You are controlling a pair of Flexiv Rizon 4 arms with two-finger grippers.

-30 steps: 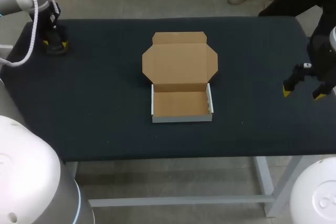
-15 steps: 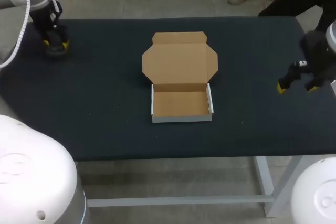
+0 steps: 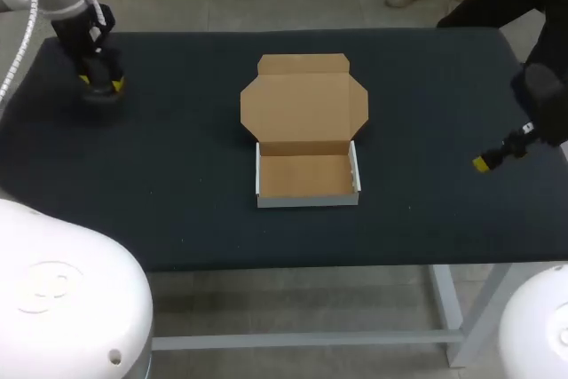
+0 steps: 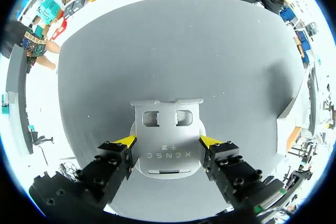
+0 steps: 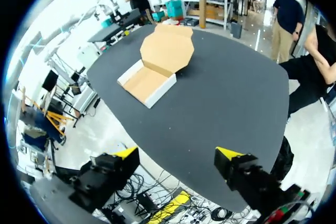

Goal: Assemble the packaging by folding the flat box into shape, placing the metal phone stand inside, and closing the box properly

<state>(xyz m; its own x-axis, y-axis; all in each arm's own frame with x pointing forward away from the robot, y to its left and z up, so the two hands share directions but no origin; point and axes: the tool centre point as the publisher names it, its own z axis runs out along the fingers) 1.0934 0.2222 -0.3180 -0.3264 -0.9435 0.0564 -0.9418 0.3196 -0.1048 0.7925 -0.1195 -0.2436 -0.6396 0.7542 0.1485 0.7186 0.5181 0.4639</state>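
One box [image 3: 306, 175], tray folded up, lid lying flat open behind, mid-tabletop [image 3: 177, 175]. One metal stand [image 4: 167, 140], raised above tabletop near far left corner, clamped from both sides by left fingers [image 3: 102, 84]. Right fingers [image 3: 490, 159] spread wide, empty, near right edge, well apart from box.

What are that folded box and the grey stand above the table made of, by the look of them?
The box: plain brown cardboard inside, matt, with creased flaps; its outer walls look white. The phone stand: probably metal, a thin sheet with a smooth, pale grey satin finish and punched cut-outs; painted plastic cannot be ruled out.
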